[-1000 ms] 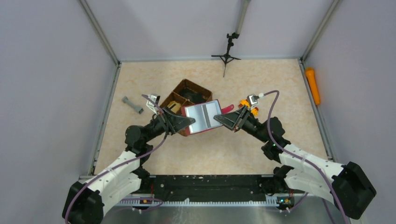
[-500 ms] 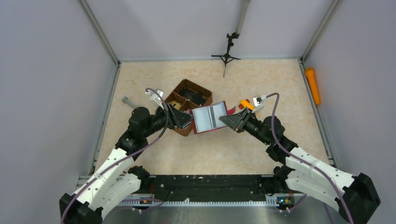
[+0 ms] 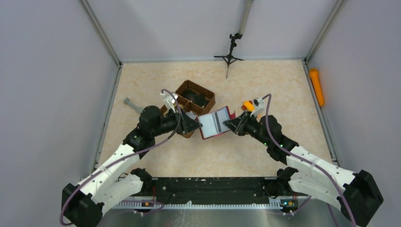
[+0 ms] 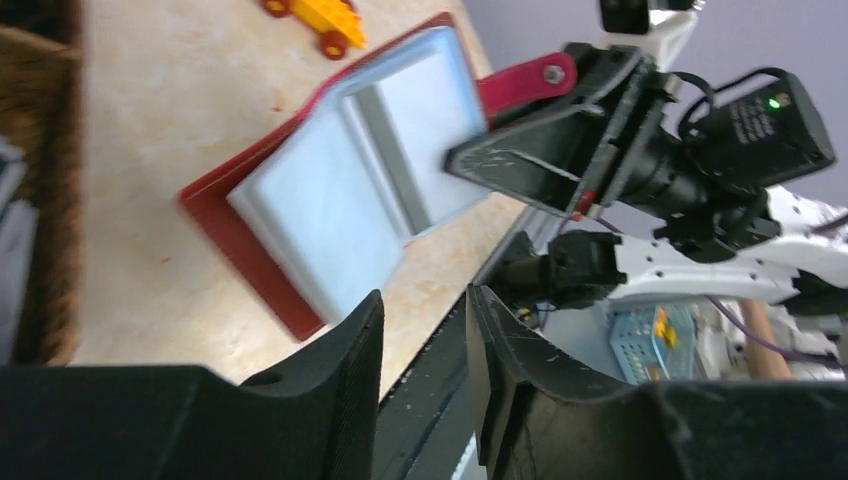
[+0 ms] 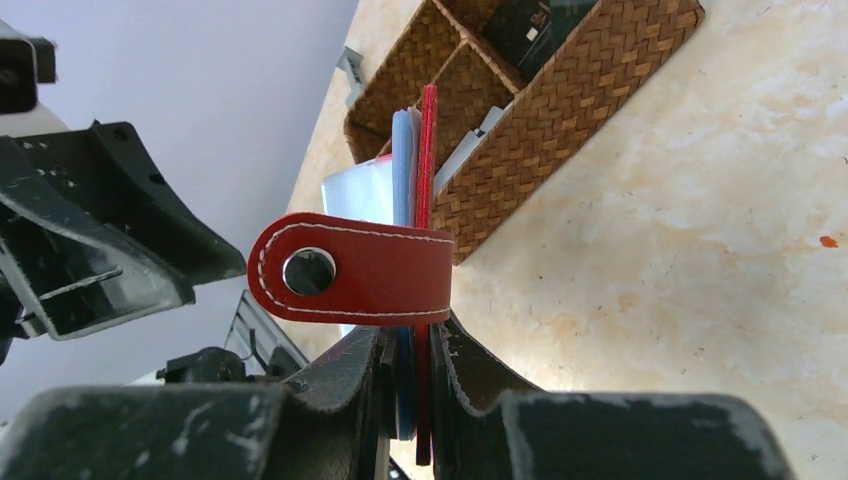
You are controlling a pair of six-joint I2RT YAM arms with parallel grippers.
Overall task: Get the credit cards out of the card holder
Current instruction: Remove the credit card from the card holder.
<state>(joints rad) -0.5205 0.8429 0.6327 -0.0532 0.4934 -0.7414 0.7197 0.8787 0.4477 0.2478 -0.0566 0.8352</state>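
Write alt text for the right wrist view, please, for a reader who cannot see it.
The right gripper is shut on the edge of a dark red card holder, seen edge-on, with its snap tab curling across in front. Pale bluish cards show beside the red cover. A brown woven basket stands behind on the beige table.

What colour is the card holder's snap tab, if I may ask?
The tab is red with white stitching; right wrist view shows it best.
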